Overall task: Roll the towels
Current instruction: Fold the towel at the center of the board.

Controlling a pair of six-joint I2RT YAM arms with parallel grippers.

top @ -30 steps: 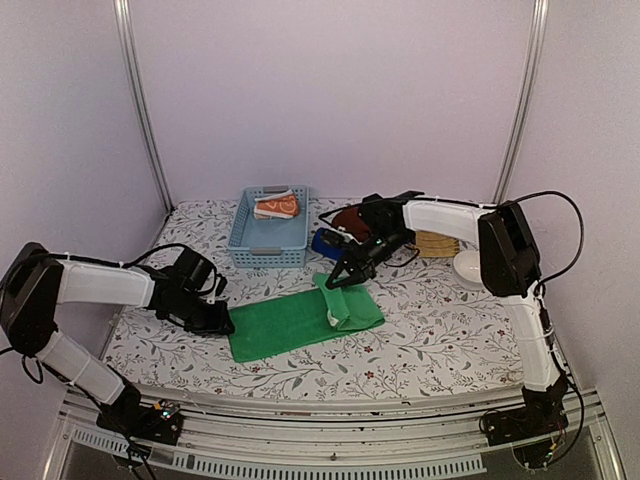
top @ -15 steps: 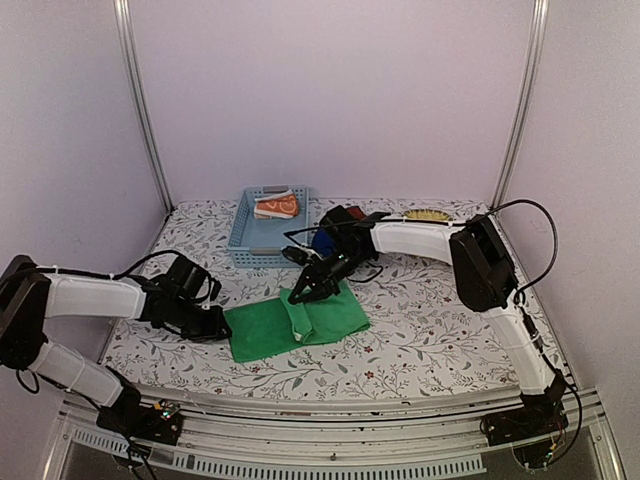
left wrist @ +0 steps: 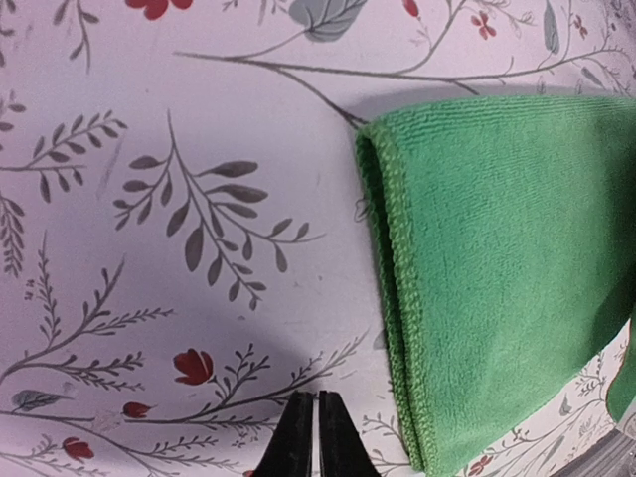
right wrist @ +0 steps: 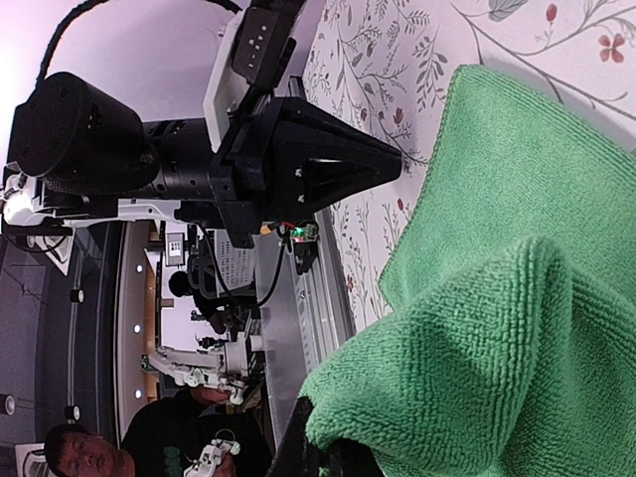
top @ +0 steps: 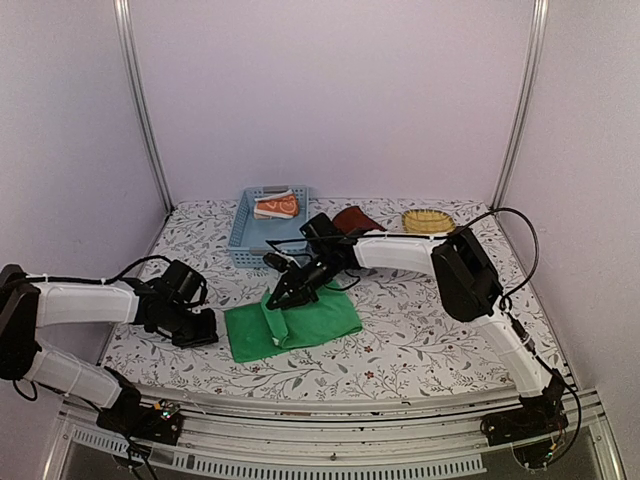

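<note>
Top view first: the green towel (top: 320, 318) lies mid-table, and a lifted fold of it is pinched in the closed right gripper (top: 284, 300). A second ago that fold was held over the towel's right end. Now it is carried past the middle, so the rolling (or at least a doubling-over) is judged to be under way. The left gripper (top: 203, 328) is drawn back just off the towel's left edge. Bare tablecloth (top: 420, 330) is left in front and to the right, while the blue basket (top: 268, 245) holding the orange towel (top: 277, 206) stands near behind.

Left wrist view: the fingers are seen pressed together with nothing between them, on the flowered cloth just beside the towel's hemmed edge.

Right wrist view: green terry is bunched over the shut jaws, and a pinch of it is firmly gripped. The left gripper is seen beyond, apart from the cloth.
</note>
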